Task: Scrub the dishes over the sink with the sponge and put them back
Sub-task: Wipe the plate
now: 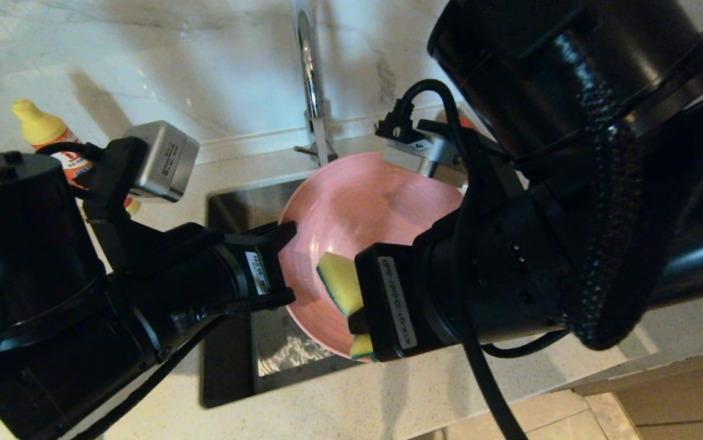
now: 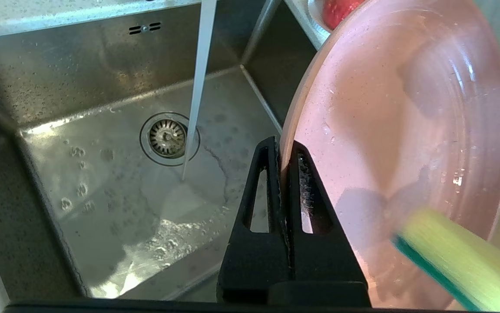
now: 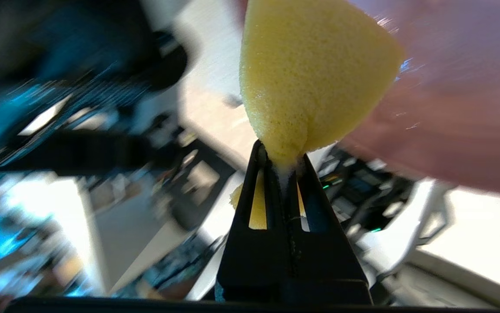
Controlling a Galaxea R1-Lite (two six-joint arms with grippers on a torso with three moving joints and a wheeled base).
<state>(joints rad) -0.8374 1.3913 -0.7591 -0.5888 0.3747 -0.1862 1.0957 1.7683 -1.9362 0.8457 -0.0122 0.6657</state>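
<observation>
I see my left end effector [image 2: 283, 150] clamped on the rim of the pink plate [image 1: 357, 208], its two fingers [image 2: 306, 187] pinching the edge from either side, so the plate stands tilted above the sink [image 2: 115, 174]. My right end effector [image 3: 281, 161] is squeezed tight on the yellow sponge [image 3: 315, 69], whose foam bulges out beyond the fingertips; in the head view the sponge [image 1: 340, 282] lies against the plate's inner face near its lower rim, dark green layer away from the plate's centre. The plate hangs over the sink's right half, beside the basin's right wall. A thin stream of water [image 2: 197, 87] falls from the faucet [image 1: 313, 79] behind the sink and lands just beside the round drain [image 2: 168, 135] on the wet basin floor. Left of the sink, on the counter [image 1: 351, 403], a yellow-capped bottle [image 1: 46, 131] stands against the wall, partly hidden behind my left arm
</observation>
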